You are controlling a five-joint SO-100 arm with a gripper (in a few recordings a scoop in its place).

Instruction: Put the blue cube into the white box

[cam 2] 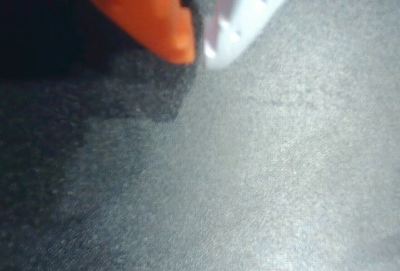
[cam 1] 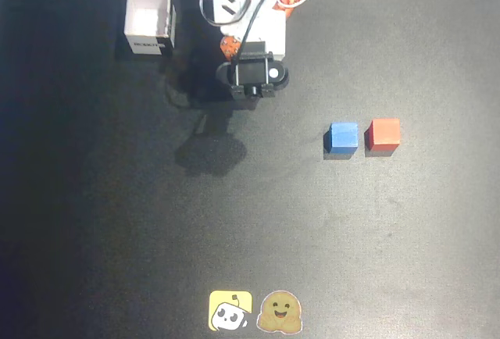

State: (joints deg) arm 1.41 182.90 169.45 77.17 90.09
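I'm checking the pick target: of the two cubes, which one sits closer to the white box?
The blue cube. In the overhead view it lies left of the red cube, on the side toward the white box at upper left.

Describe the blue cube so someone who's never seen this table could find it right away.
In the overhead view, look right of the robot arm on the dark table, where two small cubes sit side by side. The blue cube is the left one, nearer the arm; its neighbour, the red cube, is same-sized.

Robotics lab bench: black mat (cam 1: 94,222), mascot stickers (cam 1: 255,311).
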